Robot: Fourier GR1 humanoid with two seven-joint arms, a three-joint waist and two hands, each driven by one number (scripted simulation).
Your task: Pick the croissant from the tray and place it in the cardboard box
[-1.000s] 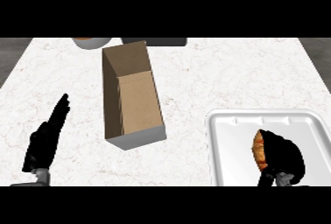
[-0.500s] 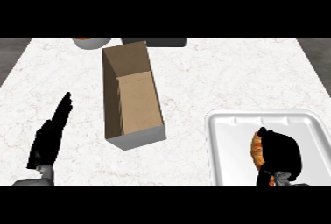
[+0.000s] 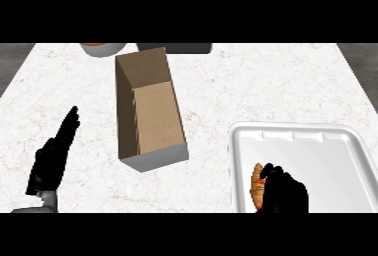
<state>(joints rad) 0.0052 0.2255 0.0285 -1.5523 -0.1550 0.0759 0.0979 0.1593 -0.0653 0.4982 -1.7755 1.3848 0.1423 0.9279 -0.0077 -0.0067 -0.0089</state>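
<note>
A brown croissant (image 3: 258, 186) lies near the front left of the white tray (image 3: 325, 150) at the lower right. My right hand (image 3: 285, 192) sits over it with fingers curled round it, hiding most of the pastry. An open cardboard box (image 3: 151, 115) stands left of the tray, long side running away from me, nothing visible inside. My left hand (image 3: 53, 156) rests at the lower left of the counter, fingers straight and pointing away, holding nothing.
A bowl (image 3: 102, 48) with an orange inside and a dark grey object (image 3: 176, 48) sit at the counter's far edge behind the box. White marble counter (image 3: 251, 85) stretches between the box and the tray.
My right hand has drawn back toward the tray's front edge with the croissant under it. The left hand has hardly moved.
</note>
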